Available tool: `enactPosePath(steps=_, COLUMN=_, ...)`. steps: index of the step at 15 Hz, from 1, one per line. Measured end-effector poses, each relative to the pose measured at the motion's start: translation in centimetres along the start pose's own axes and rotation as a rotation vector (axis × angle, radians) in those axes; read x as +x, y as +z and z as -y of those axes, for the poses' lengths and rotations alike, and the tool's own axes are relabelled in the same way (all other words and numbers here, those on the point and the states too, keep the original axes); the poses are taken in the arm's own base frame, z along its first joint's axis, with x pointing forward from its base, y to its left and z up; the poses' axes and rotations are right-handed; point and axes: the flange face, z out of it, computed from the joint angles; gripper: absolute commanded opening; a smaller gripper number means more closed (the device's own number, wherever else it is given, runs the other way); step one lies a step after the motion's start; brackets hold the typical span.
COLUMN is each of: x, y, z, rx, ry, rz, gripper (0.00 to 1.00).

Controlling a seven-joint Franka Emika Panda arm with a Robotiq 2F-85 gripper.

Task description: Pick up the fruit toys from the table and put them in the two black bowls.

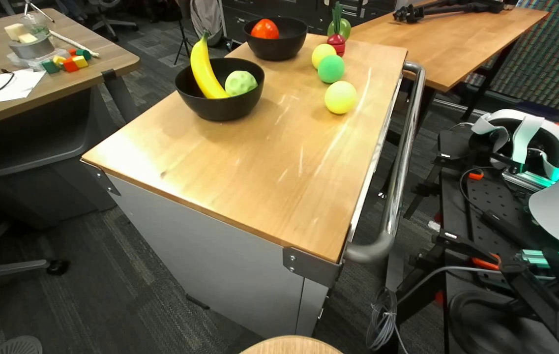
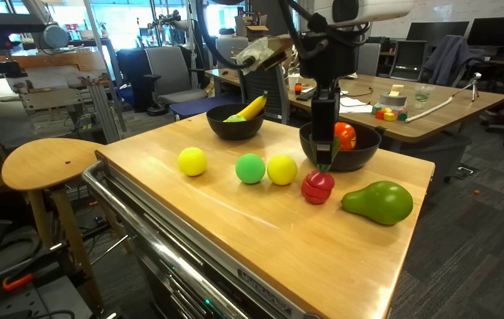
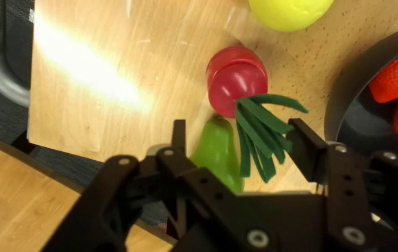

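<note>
My gripper (image 3: 237,122) is open, with the green leaves (image 3: 262,129) of a red fruit toy (image 3: 235,84) between its fingers. Some leaf tips overlap the right finger in the wrist view; whether they touch cannot be told. The red toy (image 2: 318,188) stands on the table (image 2: 252,239), just below the fingertips. A green pear (image 2: 380,204) lies beside it. Further along are two yellow balls (image 2: 192,161) and a green ball (image 2: 250,168). One black bowl (image 1: 220,110) holds a banana (image 1: 202,69) and a pale green fruit (image 1: 241,82). The other black bowl (image 1: 277,49) contains a red-orange fruit (image 1: 265,29) and a strawberry (image 3: 396,80).
A metal bar (image 1: 407,147) runs along one table edge. The bowl with the red-orange fruit sits close behind the gripper in an exterior view. A round wooden stool (image 2: 52,159) and a wooden desk (image 2: 447,106) with small blocks stand near the table.
</note>
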Motion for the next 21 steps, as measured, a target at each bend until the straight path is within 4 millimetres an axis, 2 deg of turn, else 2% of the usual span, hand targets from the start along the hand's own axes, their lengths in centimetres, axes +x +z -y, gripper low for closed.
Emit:
enactPosePath(steps=4, x=-0.3, y=0.0, z=0.3, rx=0.002, ry=-0.008, rz=0.001, gripper=0.11)
enactPosePath(steps=6, x=-0.6, y=0.0, z=0.6, rx=0.003, ry=-0.013, rz=0.002, gripper=0.00)
enactPosePath(steps=14, x=-1.0, y=-0.7, z=1.8, rx=0.091, ry=0.008, rz=-0.005, gripper=0.01)
enactPosePath(steps=16, x=-1.2, y=-2.1, z=2.5, rx=0.146, ry=0.025, rz=-0.002, gripper=0.01)
enactPosePath(steps=21, x=-1.7, y=-7.5, z=5.0, rx=0.262, ry=0.021, rz=-0.034, gripper=0.01)
